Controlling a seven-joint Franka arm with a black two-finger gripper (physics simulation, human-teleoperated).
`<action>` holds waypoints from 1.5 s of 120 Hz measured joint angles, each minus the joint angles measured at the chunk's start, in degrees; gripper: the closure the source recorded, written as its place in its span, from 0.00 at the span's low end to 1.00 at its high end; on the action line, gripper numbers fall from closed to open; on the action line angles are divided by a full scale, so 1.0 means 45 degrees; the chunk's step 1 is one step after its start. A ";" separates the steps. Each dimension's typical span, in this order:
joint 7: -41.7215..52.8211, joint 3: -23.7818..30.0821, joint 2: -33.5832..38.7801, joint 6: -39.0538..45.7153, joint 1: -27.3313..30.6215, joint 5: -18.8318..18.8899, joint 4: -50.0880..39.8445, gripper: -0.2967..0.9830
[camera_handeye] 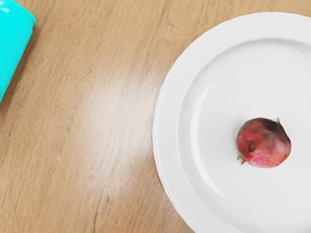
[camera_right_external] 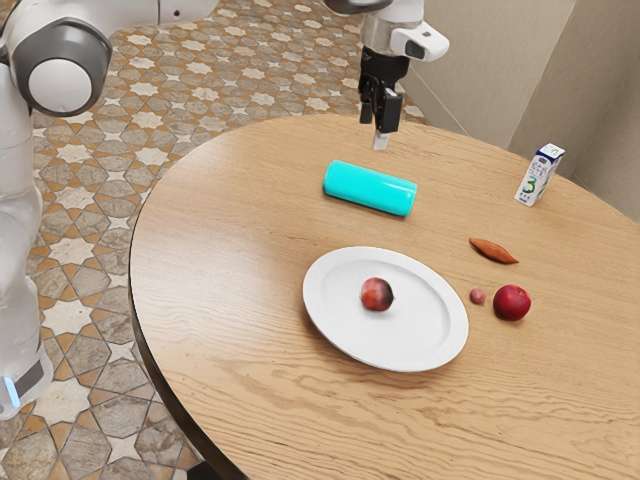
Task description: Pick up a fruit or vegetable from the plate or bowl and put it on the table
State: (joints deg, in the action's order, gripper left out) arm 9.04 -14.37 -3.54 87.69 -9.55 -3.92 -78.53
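Observation:
My gripper (camera_right_external: 383, 118) hangs above the far part of the table in the exterior view, beyond the cyan cylinder and well away from the plate; whether it is open or shut I cannot tell. A white oval-looking plate (camera_right_external: 425, 345) holds one round, dark red fruit (camera_right_external: 377, 294), like a small pomegranate, lying near its middle. From above, the wrist view has the plate (camera_handeye: 167, 121) with the same reddish fruit (camera_handeye: 264, 143) resting on its flat inner part, nothing touching it.
A cyan cylinder (camera_right_external: 370, 188) lies between gripper and plate; its end (camera_handeye: 13, 43) also appears in the wrist view. Toward the exterior view's right, the wooden table (camera_right_external: 230, 260) carries a red fruit (camera_right_external: 511, 303), a small pink ball (camera_right_external: 477, 296), an orange-brown vegetable (camera_right_external: 493, 251) and a carton (camera_right_external: 539, 176).

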 joint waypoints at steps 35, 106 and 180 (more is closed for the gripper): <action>0.0101 -0.0104 0.0997 0.1362 -0.1323 0.0077 -0.3189 0.23; 0.0257 -0.0044 0.0113 0.5388 -0.3197 -0.0239 -0.6161 0.23; 0.0333 -0.0048 -0.0697 0.7055 -0.3005 -0.0824 -0.6770 0.23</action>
State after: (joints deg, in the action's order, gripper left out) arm 10.53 -14.58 -6.68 119.44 -23.07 -7.62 -108.99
